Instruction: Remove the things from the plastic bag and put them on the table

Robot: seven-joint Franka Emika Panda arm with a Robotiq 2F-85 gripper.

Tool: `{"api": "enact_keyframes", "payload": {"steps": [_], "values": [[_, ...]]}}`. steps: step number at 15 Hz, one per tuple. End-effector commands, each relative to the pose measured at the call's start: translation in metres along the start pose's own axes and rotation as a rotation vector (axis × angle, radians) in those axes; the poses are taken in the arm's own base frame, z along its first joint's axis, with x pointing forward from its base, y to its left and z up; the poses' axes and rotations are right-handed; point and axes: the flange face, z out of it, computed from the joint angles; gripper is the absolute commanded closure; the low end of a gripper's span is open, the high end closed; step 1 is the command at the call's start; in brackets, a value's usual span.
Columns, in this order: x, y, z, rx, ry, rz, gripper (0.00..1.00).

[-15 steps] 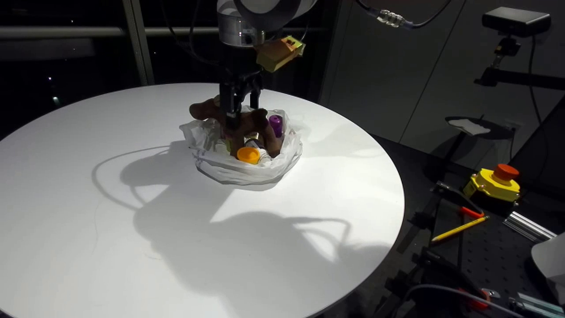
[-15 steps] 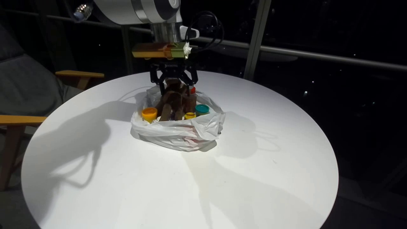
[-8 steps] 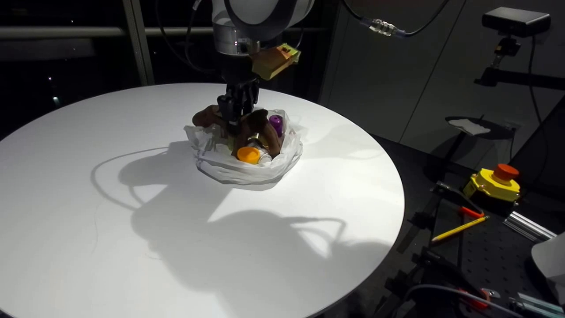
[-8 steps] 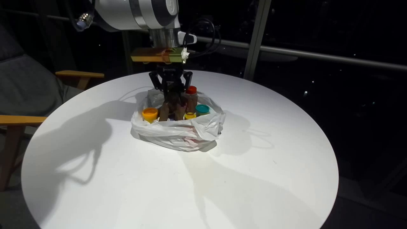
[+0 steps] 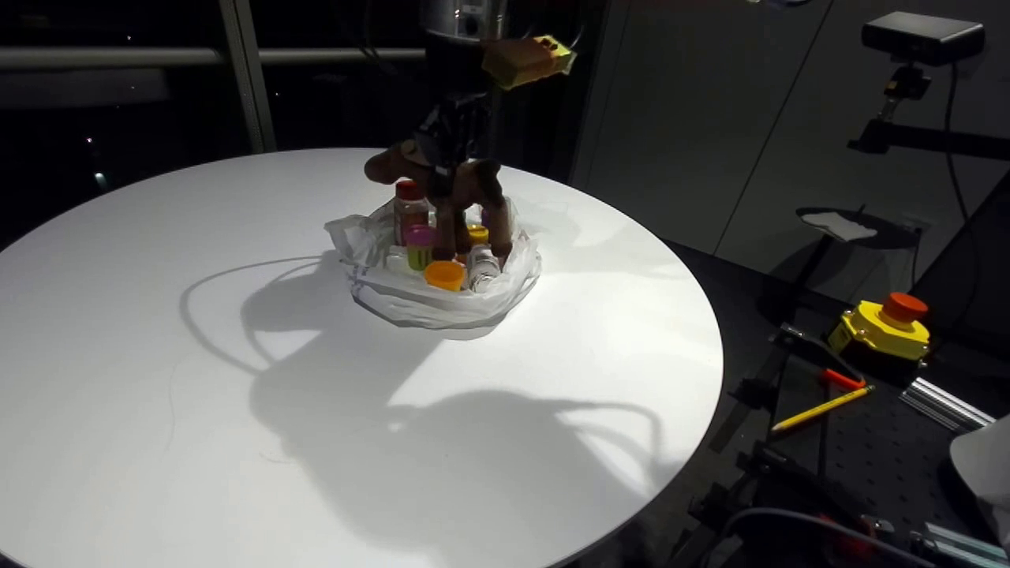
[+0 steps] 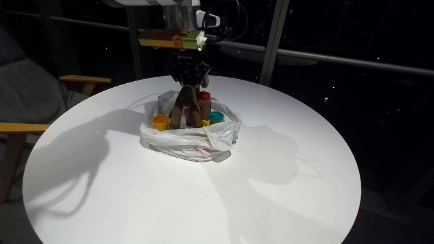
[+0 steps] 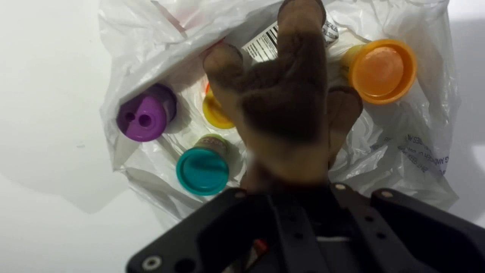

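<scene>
The gripper (image 6: 190, 83), just clenched on the brown plush animal (image 7: 286, 106), has raised it slightly, its legs still in the plastic bag (image 6: 186, 145), likely starting removal, the orange tub (image 7: 382, 72) at its three o'clock in the wrist view.

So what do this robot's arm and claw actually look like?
What shows of the arm is white, with a silvery cylindrical wrist and looping black cables. An orange-and-green box sits above the angular black claw, which has round metal pins and pale, unreadable lettering.

In an exterior view, dark windows (image 6: 339, 37) stand beyond the table (image 6: 152, 203), a grey chair (image 6: 30, 88) by its left edge.
</scene>
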Motion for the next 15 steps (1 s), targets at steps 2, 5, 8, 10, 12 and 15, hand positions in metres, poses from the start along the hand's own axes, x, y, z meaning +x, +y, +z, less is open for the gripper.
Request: {"api": "enact_keyframes", "payload": {"steps": [2,5,8,10,12,15], "values": [[-0.069,0.051,-0.045,0.097,0.089,0.205,0.9],[-0.121,0.088,-0.043,0.177,0.108,0.371,0.92],[-0.153,0.123,-0.024,0.253,0.092,0.523,0.92],[-0.168,0.138,-0.005,0.285,0.075,0.608,0.91],[-0.177,0.15,0.008,0.3,0.062,0.679,0.92],[-0.184,0.167,0.028,0.273,0.052,0.768,0.91]]}}
